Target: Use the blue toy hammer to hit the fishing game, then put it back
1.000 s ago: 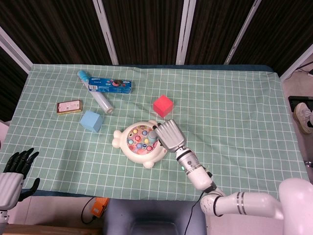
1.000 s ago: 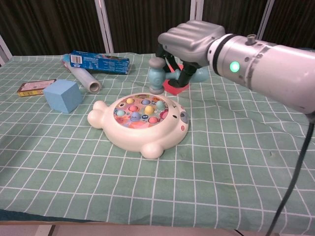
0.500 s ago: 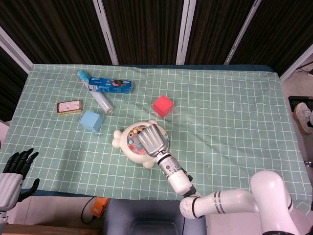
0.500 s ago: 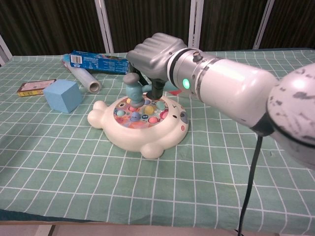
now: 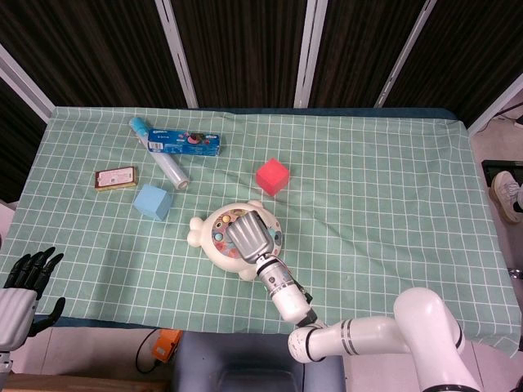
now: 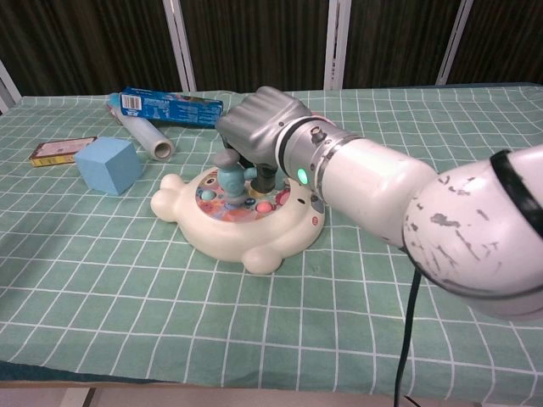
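The white fishing game (image 5: pixel 214 249) (image 6: pixel 246 240) with coloured pegs on its round face sits mid-table. My right hand (image 5: pixel 249 236) (image 6: pixel 263 136) hovers over it and grips the blue toy hammer (image 6: pixel 231 176). The hammer's head points down and touches the game's face in the chest view. In the head view the hand hides the hammer. My left hand (image 5: pixel 29 278) hangs off the table's front left corner, fingers spread, holding nothing.
A red cube (image 5: pixel 272 176) lies just behind the game. A light blue cube (image 5: pixel 153 202) (image 6: pixel 107 164), a clear roll (image 5: pixel 166 166) (image 6: pixel 141 136), a blue box (image 5: pixel 185 144) (image 6: pixel 170 106) and a small brown box (image 5: pixel 115 178) (image 6: pixel 61 150) lie at the back left.
My right hand swung left and down over the game, bringing the hammer's head from beside the game's far rim onto its face. The left hand stayed put.
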### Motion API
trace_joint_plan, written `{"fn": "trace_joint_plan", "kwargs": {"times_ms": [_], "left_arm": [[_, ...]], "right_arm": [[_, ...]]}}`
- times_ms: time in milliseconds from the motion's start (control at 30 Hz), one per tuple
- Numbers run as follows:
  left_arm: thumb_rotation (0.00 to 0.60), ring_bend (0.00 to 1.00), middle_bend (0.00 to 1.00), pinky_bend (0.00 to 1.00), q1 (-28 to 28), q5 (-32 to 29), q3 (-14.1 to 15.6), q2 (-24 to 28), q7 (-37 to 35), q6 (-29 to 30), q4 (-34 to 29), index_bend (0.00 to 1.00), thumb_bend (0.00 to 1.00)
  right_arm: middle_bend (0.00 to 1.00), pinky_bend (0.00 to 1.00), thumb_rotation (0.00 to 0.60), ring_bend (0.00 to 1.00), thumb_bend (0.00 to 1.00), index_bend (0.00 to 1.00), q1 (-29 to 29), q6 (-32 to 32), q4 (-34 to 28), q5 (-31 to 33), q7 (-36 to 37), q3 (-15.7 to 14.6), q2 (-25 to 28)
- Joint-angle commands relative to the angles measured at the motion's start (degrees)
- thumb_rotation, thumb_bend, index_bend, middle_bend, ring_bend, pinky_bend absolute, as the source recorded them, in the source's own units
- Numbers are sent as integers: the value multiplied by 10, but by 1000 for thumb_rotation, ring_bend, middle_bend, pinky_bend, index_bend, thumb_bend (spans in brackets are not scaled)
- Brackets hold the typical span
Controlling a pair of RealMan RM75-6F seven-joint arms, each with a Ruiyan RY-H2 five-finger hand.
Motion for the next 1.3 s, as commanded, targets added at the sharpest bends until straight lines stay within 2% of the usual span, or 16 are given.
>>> {"fn": "trace_joint_plan", "kwargs": {"times_ms": [33, 500, 967, 1300], "left_arm": [[600, 0, 0, 69, 0, 0, 0, 0, -1, 0, 0, 0, 420], [600, 0, 0, 69, 1, 2, 0, -1, 2, 2, 0, 0, 421], [600, 0, 0, 69, 1, 1, 0, -1, 1, 1, 1, 0, 420], [600, 0, 0, 69, 1, 2, 0, -1, 3, 2, 0, 0, 421]], "right_arm": [[746, 810, 600, 764, 538, 998, 3, 0, 6, 5, -2, -3, -3], [746, 810, 600, 764, 537, 998, -2, 19, -6, 2, 17, 3, 21], [746, 810, 600, 764, 539, 998, 0, 7, 34, 25, 15, -9, 8], [746, 810, 600, 764, 537, 998, -12, 23, 9, 14, 39, 2, 40]]}}
